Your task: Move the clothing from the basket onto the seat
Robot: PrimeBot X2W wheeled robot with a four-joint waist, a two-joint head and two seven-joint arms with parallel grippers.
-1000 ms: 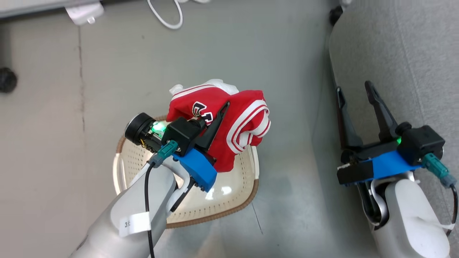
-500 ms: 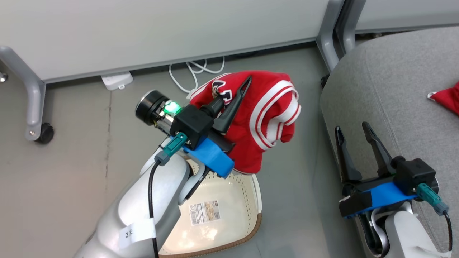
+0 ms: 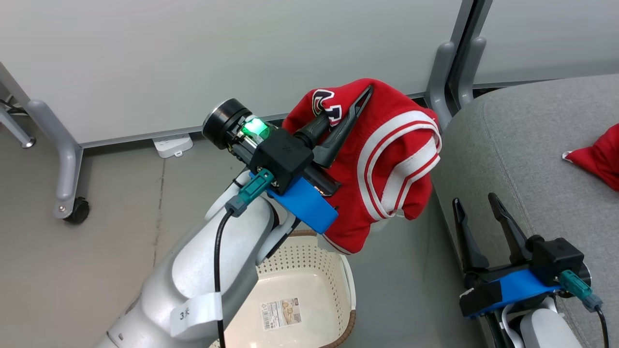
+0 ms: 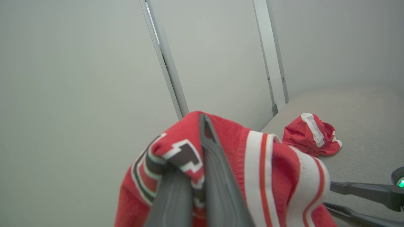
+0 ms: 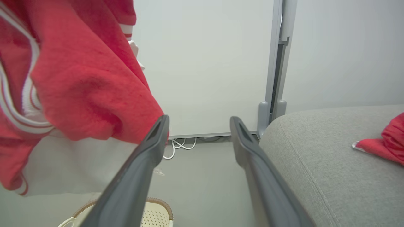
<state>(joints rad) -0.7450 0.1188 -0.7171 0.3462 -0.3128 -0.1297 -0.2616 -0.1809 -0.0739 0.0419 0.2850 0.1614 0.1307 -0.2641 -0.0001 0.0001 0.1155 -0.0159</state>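
Note:
My left gripper [image 3: 360,99] is shut on a red garment with white stripes and black-and-white lettering [image 3: 387,159], one piece of the clothing. It hangs in the air above the floor, higher than the basket [image 3: 309,261] and just left of the seat's edge. The cream perforated basket shows a bare bottom with a barcode sticker [image 3: 281,313]. The grey seat [image 3: 522,145] fills the right side, and another red garment [image 3: 599,157] lies on it. My right gripper [image 3: 475,202] stands open and holds nothing, low beside the seat's front edge. In the left wrist view the held cloth [image 4: 268,164] drapes over my fingers.
White partition panels stand behind on grey legs, one with a castor [image 3: 72,208]. A white power strip [image 3: 173,145] and cables [image 5: 180,145] lie at the wall's foot. A grey post [image 3: 445,72] rises close to the seat's far corner. The floor is grey.
The camera has tilted up. My left gripper has lifted the red garment out of the basket and carried it up and right, toward the seat. The right gripper stays open.

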